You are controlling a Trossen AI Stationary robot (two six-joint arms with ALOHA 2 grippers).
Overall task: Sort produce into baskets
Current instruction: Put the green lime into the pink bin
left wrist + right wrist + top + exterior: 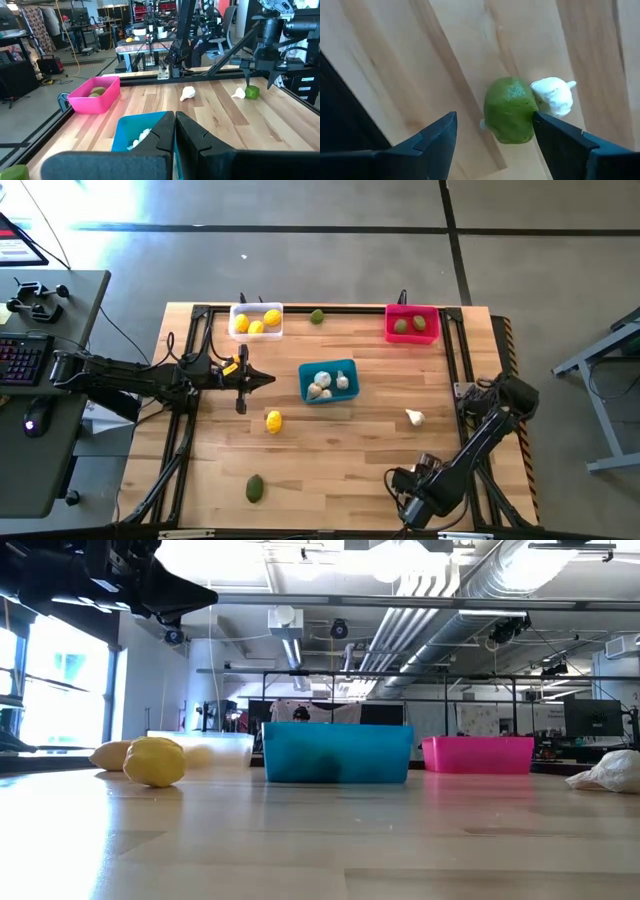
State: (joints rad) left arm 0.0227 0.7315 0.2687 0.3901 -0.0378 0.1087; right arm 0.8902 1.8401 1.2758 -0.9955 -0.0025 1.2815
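Three baskets stand on the table: a white one [256, 320] with lemons, a teal one [328, 380] with garlic bulbs, and a pink one [412, 323] with green fruits. My left gripper [262, 378] is shut and empty, raised just left of the teal basket [135, 132]. My right gripper [495, 120] is open near the table's front right, pointing down. Its fingers stand on either side of a green fruit [510, 116], a little above it. The fruit lies on the table against a garlic bulb [552, 96].
Loose on the table are a lemon [273, 420], a green fruit [255, 488] near the front edge, another green fruit [316, 317] at the far edge between the white and pink baskets, and a garlic bulb [414, 417]. A black frame rail [330, 307] borders the table.
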